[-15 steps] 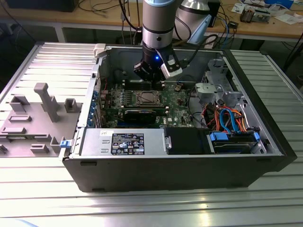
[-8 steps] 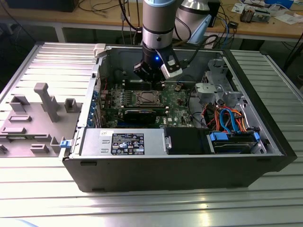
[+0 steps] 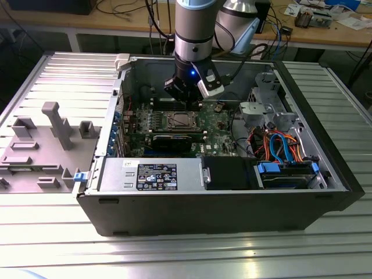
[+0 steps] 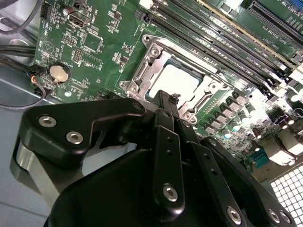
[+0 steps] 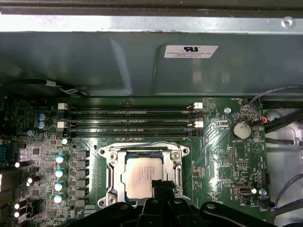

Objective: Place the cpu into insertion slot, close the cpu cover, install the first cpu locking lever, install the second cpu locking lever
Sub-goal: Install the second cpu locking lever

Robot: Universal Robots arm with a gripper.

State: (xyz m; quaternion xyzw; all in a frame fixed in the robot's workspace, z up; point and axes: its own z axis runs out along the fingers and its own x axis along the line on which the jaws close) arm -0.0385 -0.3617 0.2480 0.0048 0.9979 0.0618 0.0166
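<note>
The cpu (image 5: 142, 176), a square chip with a silvery top, lies flat in the insertion slot (image 5: 105, 152) on the green board. The cpu cover (image 5: 115, 177), a thin metal frame, lies down around the chip's edges. My gripper (image 5: 163, 185) is shut, and its black fingers (image 4: 165, 142) meet in one narrow tip at the socket's edge, just beside the chip (image 4: 173, 81). Whether the tip touches a lever I cannot tell. In the exterior view my gripper (image 3: 185, 93) hangs inside the open computer case, right above the socket (image 3: 179, 120).
Narrow memory slots (image 5: 130, 120) run beside the socket, under the case's grey wall (image 5: 142, 61). A coin battery (image 5: 240, 128) sits on the board. A power supply (image 3: 151, 174) and a drive bay with blue and orange cables (image 3: 285, 145) line the case front. A grey plastic shroud (image 3: 46, 139) lies outside.
</note>
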